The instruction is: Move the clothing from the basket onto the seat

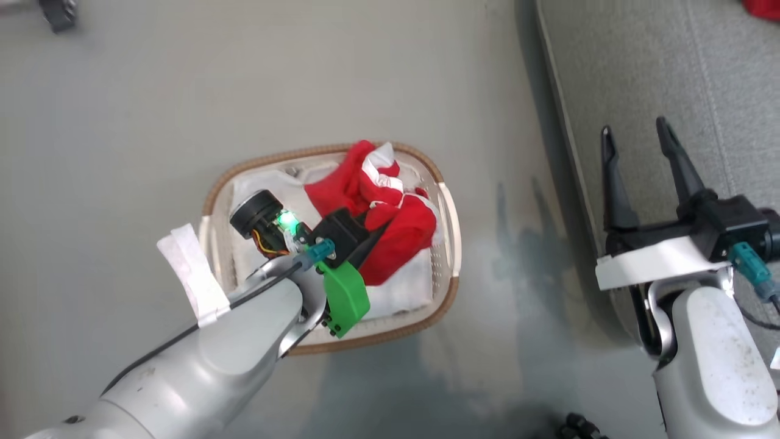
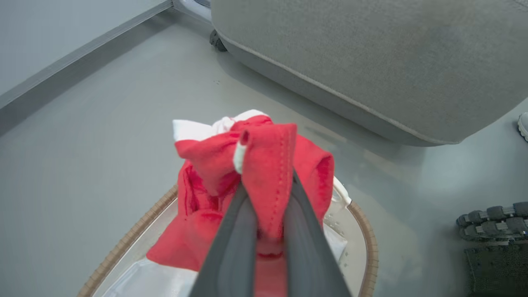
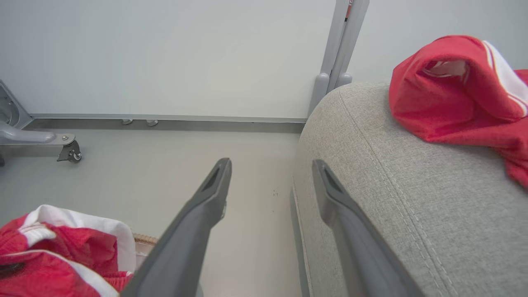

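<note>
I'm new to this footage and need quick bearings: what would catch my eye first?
The bright red garment bunched in the oval basket on the floor stands out, with the left gripper holding a fold in its shut jaws. A second red garment lies on the grey seat, where the right gripper hangs at the edge, jaws open.

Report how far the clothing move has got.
Done: one red garment lies on the grey seat. In hand: the left jaws are shut on a second red garment above the basket. Left: carrying it to the seat.
</note>
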`<state>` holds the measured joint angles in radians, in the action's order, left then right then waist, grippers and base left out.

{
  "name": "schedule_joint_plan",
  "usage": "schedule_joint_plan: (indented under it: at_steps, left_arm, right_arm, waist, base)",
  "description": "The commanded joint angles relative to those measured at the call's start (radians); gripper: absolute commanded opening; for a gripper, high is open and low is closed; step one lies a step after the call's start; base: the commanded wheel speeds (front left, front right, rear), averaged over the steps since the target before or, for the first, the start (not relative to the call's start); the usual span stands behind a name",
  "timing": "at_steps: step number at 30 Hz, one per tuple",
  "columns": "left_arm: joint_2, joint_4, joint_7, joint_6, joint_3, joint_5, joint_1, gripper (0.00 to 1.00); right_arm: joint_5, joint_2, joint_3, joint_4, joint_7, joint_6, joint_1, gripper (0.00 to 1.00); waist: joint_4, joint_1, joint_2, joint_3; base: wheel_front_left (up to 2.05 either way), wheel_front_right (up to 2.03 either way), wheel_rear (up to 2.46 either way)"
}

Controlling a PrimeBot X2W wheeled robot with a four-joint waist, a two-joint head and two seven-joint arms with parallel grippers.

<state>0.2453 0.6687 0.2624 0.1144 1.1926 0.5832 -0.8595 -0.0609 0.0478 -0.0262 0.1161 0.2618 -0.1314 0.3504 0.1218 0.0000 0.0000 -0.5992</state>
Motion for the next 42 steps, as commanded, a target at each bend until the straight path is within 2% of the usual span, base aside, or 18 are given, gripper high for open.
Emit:
schedule_joint_plan:
  at_steps: [1, 10, 20, 28, 42]
  left_arm:
    - [0.012, -0.027, 0.003, -0.005, -0.012, -0.016, 0.027, 0.00]
    - [0.045, -0.168, 0.003, -0.010, -0.083, -0.043, 0.077, 0.00]
    - [0.078, -0.244, -0.015, -0.012, -0.142, -0.012, -0.002, 0.00]
    - [0.116, -0.295, -0.047, -0.018, -0.187, 0.021, -0.056, 0.00]
    - [0.173, -0.384, -0.093, -0.030, -0.213, 0.049, -0.087, 0.00]
  right_arm:
    - [0.010, 0.005, -0.002, 0.013, 0.005, 0.001, -0.034, 1.00]
    - [0.017, 0.005, 0.020, 0.081, 0.005, 0.001, -0.120, 1.00]
    - [0.016, 0.005, 0.040, 0.123, 0.005, 0.001, -0.170, 1.00]
    - [0.016, 0.005, 0.086, 0.135, 0.005, 0.001, -0.152, 1.00]
    - [0.014, 0.004, 0.226, 0.144, 0.005, 0.001, -0.018, 1.00]
  waist:
    - [-0.070, 0.0000, 0.0000, 0.173]
    - [-0.092, 0.0000, 0.0000, 0.373]
    - [-0.099, 0.0000, 0.0000, 0.517]
    - [-0.088, 0.0000, 0.0000, 0.573]
    - [-0.091, 0.0000, 0.0000, 0.574]
  base:
    - [0.00, 0.00, 0.00]
    - [0.00, 0.00, 0.00]
    - [0.00, 0.00, 0.00]
    - [0.00, 0.00, 0.00]
    - [0.00, 0.00, 0.00]
